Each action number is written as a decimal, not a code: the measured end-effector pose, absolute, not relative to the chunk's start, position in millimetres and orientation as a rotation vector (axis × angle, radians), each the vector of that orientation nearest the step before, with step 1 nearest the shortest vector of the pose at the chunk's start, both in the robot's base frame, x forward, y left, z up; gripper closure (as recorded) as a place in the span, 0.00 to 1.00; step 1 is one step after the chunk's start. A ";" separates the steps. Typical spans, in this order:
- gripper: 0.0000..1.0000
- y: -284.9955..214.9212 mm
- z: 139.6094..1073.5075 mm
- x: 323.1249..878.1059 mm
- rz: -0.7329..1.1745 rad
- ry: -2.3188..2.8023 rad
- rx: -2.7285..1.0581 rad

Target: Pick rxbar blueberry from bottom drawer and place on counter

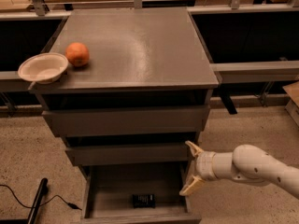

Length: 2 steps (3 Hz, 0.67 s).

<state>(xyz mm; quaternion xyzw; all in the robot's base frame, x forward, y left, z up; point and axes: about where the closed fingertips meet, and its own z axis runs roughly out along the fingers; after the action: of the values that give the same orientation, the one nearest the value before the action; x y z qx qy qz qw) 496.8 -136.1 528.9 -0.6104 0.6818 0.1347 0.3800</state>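
Bottom drawer (114,186), tool (188,169) splayed alongside

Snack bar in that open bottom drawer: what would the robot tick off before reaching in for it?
1. The bottom drawer is pulled out: ok.
2. The rxbar blueberry is in sight, lying flat on the drawer floor: ok.
3. The hand is open and empty: ok.
4. The hand is above the bar: not ok, it hangs by the drawer's right side.
5. The counter has free room beside the orange and bowl: ok.
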 end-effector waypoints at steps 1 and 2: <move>0.00 -122.0 484.8 501.8 0.373 1.698 -1.598; 0.00 -115.3 449.3 503.2 0.419 1.672 -1.636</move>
<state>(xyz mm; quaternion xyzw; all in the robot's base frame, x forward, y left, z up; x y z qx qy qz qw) 503.2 -115.3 449.3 -0.6387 0.6527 0.1637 0.3732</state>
